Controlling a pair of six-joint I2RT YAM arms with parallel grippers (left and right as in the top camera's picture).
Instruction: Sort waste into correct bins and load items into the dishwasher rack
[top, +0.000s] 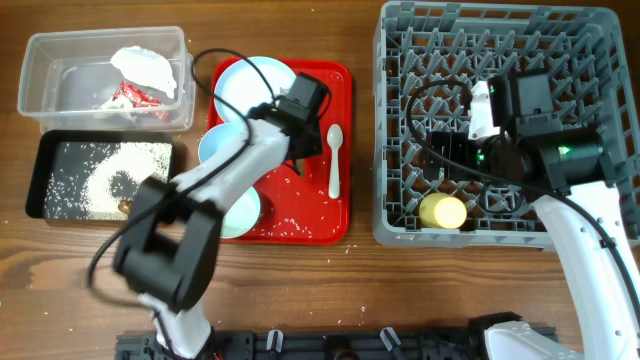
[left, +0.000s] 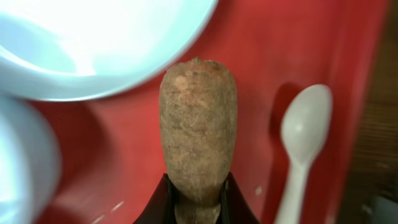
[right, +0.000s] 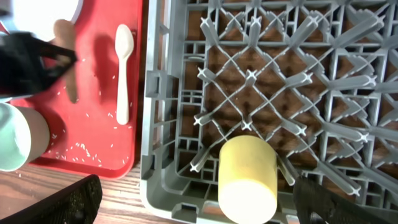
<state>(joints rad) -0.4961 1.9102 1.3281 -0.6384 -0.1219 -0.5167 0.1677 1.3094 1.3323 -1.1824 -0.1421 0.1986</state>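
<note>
Found the left gripper (left: 198, 202) clamped on the bottom end of the brown stick-shaped food piece (left: 199, 124), with jaws pressed against both sides and most of the length left free beyond them. Placed it over the red tray (left: 280, 43), just beside the rim of the pale blue plate (left: 93, 37) and near the white plastic spoon (left: 301, 143) — could not tell from any view whether it hung clear of the tray or touched it.

Judged it light, with a rough, matt skin, so unlikely to slip. Judged it fairly firm but breakable too, and, held by one end, liable to pivot or snap under a hard squeeze or a quick swing. Would have preferred a hold nearer the middle, across the narrow width, with gentle pressure.

Reckoned it food waste, bound for the black tray (top: 35, 180) with the rice grains (top: 90, 180) in it, rather than the clear tub (top: 40, 50) with the snack wrapper (top: 135, 97) and crumpled paper (top: 148, 65).

Saw the right gripper (right: 202, 208) spread wide, gripping nothing, above the dishwasher rack (right: 152, 93) — with the yellow cup (right: 249, 177) upside down on the grid below.
</note>
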